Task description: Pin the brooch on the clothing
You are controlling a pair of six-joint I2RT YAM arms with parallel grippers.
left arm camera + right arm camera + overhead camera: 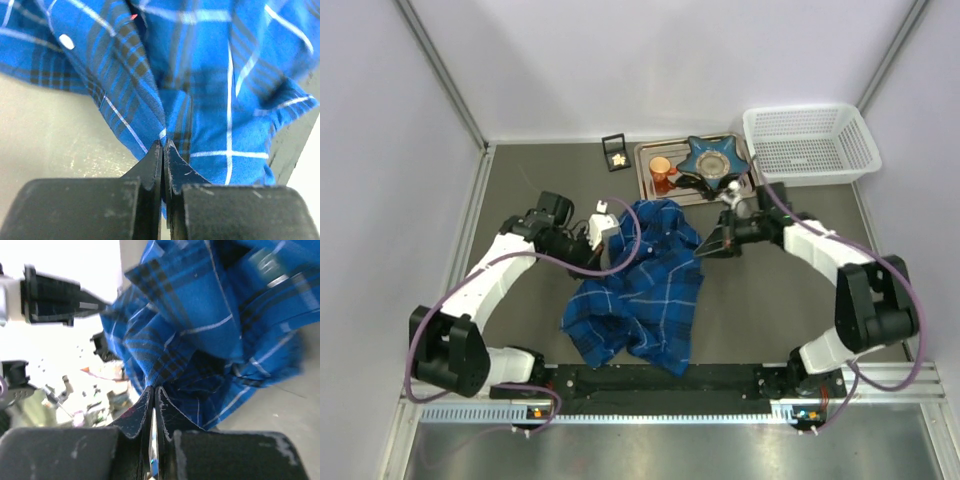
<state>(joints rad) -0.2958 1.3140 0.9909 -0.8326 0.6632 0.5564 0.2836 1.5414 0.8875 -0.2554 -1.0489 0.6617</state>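
Both arms (495, 272) bowed inward, left tool (163, 147) clamped shut on a shirt (640, 290) fold, right tool (152, 390) shut on its right edge, brooch (618, 158) back in a black box (606, 150).

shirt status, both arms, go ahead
Left gripper shut on shirt edge. Right gripper shut on a fold opposite. Shirt bunched between them, no brooch seen on it. Nothing in the way.
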